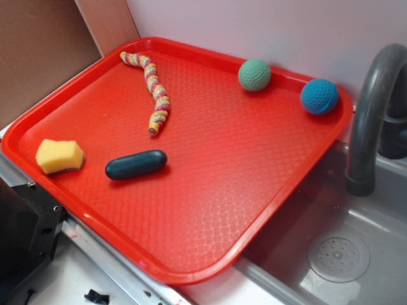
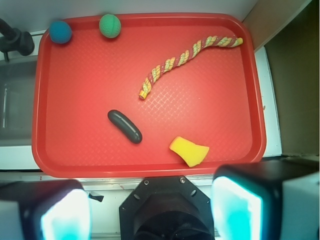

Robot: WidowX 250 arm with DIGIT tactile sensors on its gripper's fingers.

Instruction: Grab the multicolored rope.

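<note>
The multicolored rope (image 1: 152, 89) lies wavy on the red tray (image 1: 210, 190), at its far left part, banded in yellow, pink, green and red. In the wrist view the rope (image 2: 185, 57) runs across the tray's upper right. My gripper (image 2: 150, 210) is open and empty, its two pale fingers (image 2: 67, 212) wide apart at the bottom of the wrist view, high above and off the tray's near edge. The gripper does not show in the exterior view.
A dark teal capsule (image 1: 136, 164) and a yellow sponge (image 1: 60, 155) lie near the tray's left front. A green ball (image 1: 254, 75) and a blue ball (image 1: 319, 96) sit at the far right. A grey sink (image 1: 343, 254) with a faucet (image 1: 372, 108) is to the right.
</note>
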